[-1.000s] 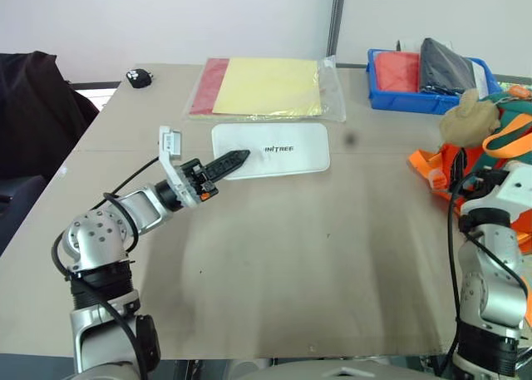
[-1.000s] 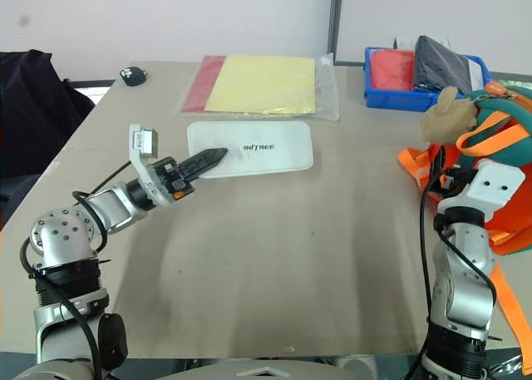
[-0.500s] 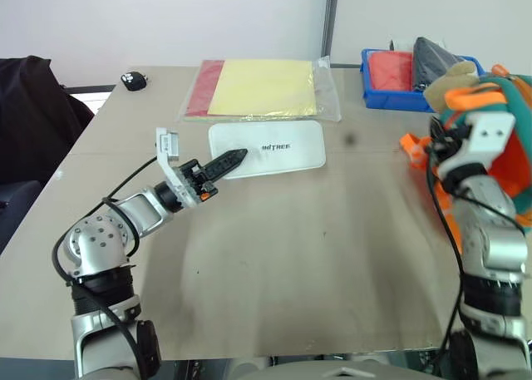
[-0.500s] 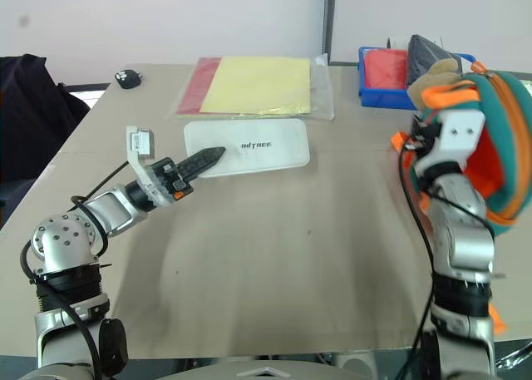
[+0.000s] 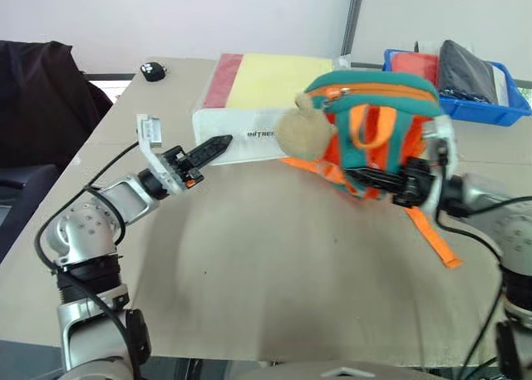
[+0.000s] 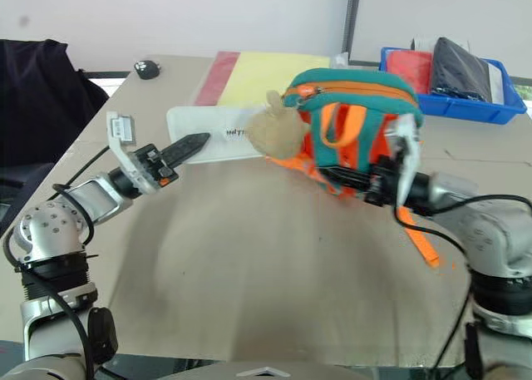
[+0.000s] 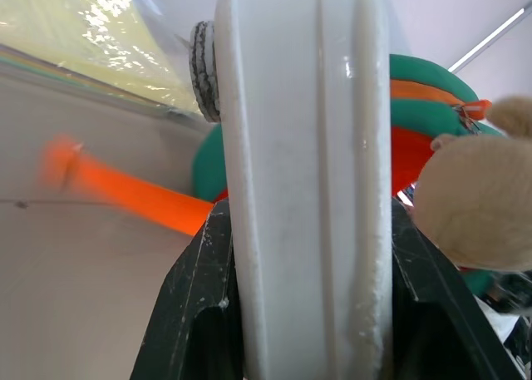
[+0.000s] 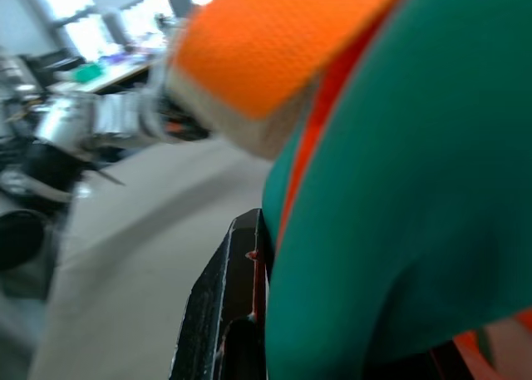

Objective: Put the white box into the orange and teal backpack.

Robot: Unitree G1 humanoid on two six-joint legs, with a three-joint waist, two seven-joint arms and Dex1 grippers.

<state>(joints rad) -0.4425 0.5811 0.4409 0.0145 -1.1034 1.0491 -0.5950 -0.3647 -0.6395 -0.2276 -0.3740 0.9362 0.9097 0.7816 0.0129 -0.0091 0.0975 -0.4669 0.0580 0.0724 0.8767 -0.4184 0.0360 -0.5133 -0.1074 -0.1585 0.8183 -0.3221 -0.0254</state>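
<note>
Frame centre: right gripper [image 5: 366, 180], jaws clamped on the orange and teal backpack [image 5: 374, 122]; centre-left: left gripper [image 5: 218, 145], jaws clamped on the white box [image 5: 241, 133].

Both arms are built of silver-grey rounded joint housings with screw rings, black collars and looping black cables. The left gripper [image 5: 214, 148] has tapered black fingers, orange accents and a white bracket at its wrist.

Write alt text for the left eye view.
The right gripper holds the orange and teal backpack above the table, partly hiding the white box. The left gripper grips the box's left end.
</note>
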